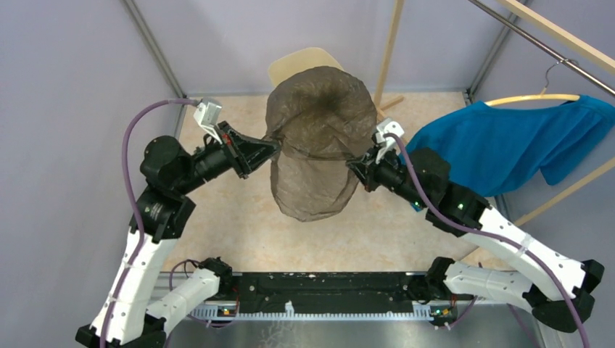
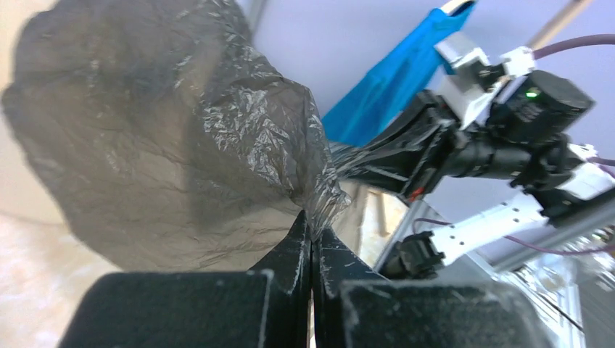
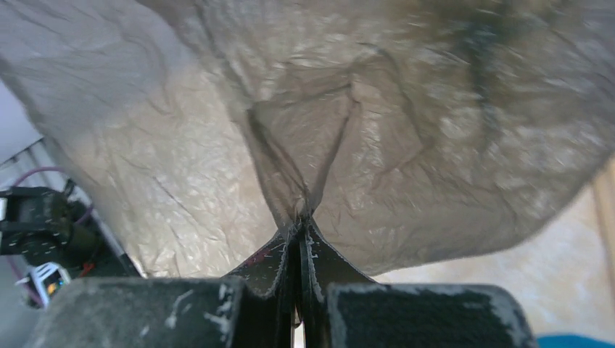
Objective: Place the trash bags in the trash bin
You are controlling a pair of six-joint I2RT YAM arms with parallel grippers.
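trash bag (image 1: 319,130): dark grey-brown, semi-transparent, wrinkled; held off the floor, stretched between both arms. trash bin (image 1: 299,61): cream, mostly hidden behind the bag's far part, only its far rim seen; contact with the bag cannot be told. left gripper (image 2: 312,230): jaws pressed together, the bag's left edge clamped between them. right gripper (image 3: 299,223): jaws likewise closed, the bag's right edge pinched at the fingertips. blue garment (image 1: 508,141): hung at far right, apart from the bag.

Semi-transparent grey-brown trash bag (image 1: 319,123), darkest at its centre, against a cream bin (image 1: 297,61) at the far side; bright blue shirt (image 1: 493,148) at right; floor (image 1: 217,225) mottled beige.
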